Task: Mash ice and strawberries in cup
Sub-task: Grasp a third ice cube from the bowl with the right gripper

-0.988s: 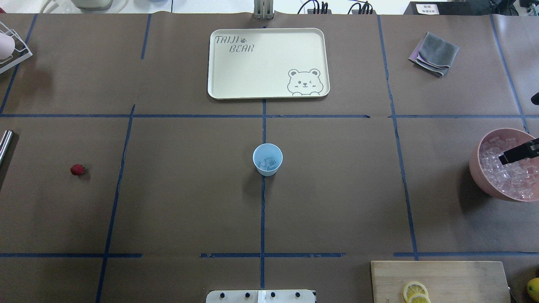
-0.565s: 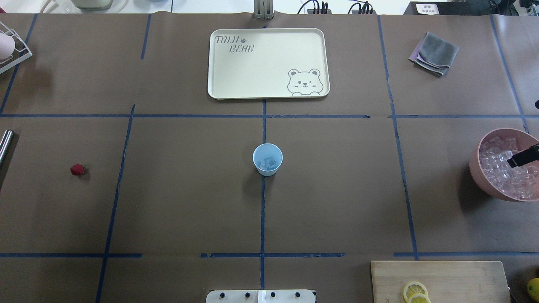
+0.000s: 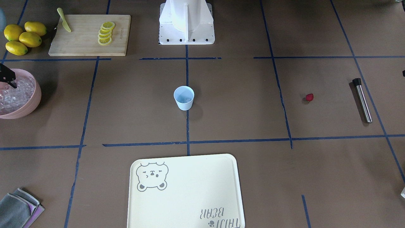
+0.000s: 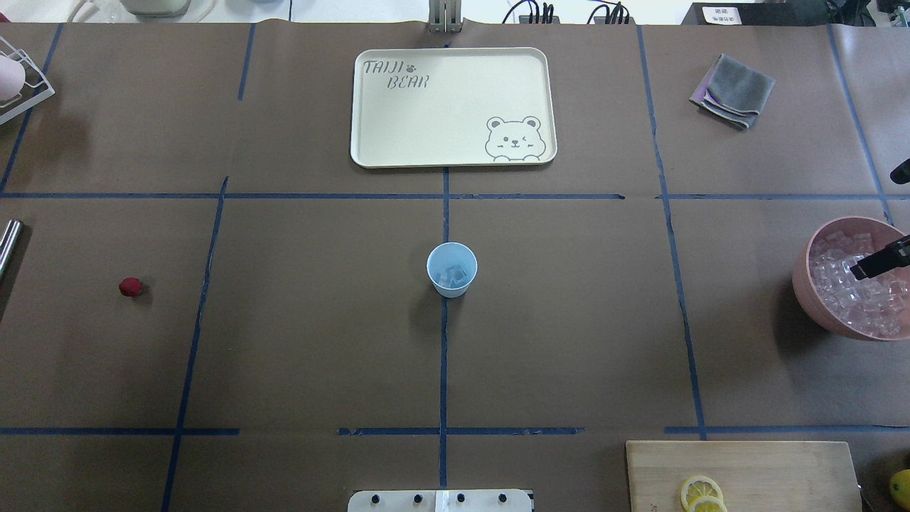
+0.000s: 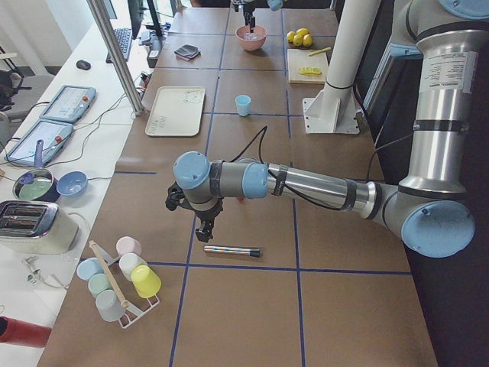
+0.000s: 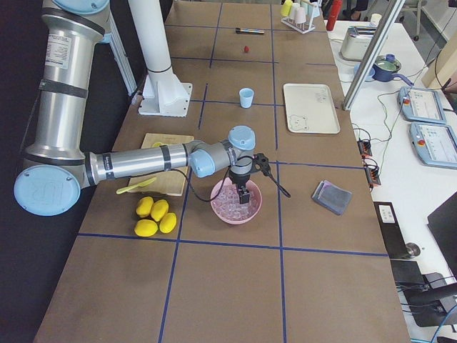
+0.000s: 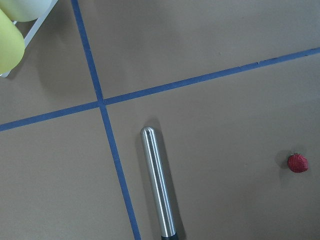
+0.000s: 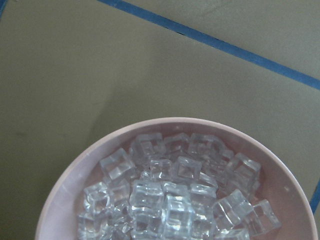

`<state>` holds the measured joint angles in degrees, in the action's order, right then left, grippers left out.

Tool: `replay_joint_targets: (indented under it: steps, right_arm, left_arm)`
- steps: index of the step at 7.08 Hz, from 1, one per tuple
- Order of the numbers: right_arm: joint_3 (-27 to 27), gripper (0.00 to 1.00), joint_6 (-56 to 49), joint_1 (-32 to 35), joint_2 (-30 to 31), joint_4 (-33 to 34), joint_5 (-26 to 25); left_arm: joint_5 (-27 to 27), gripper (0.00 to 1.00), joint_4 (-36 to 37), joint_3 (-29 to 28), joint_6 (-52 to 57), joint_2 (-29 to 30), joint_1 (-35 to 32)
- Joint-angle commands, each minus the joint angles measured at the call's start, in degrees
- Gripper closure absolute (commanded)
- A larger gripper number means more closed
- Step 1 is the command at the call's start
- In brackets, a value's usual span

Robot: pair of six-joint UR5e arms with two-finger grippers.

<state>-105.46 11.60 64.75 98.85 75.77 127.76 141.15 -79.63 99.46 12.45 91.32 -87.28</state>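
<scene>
Since a second ago my right gripper (image 4: pixel 862 268) has drawn back a little toward the worktop's right edge. It hangs low over the ice (image 8: pixel 165 200) heaped in the bowl (image 4: pixel 807 288), and I cannot tell how its fingers stand. The cup (image 4: pixel 451 269) stands upright at the worktop's middle with some ice inside. The strawberry (image 4: pixel 130 287) lies near the left edge, well apart from the cup, with the rod (image 3: pixel 362 100) beyond it. My left gripper (image 5: pixel 205 228) hangs over the worktop near that rod. I cannot judge its fingers either.
</scene>
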Motion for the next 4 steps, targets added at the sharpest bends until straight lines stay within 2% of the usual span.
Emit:
replay_joint_targets:
  steps: [1,4]
  right_arm:
    - [1.7,0.04,0.1,-0.6,-0.9,0.1,0.9]
    - [2.5,0.07,0.1,-1.4,-0.9,0.1,1.9]
  left_arm:
    - [0.0,0.00,0.0,0.0,0.0,0.0,0.0]
    - [0.0,0.00,0.0,0.1,0.0,0.0,0.0]
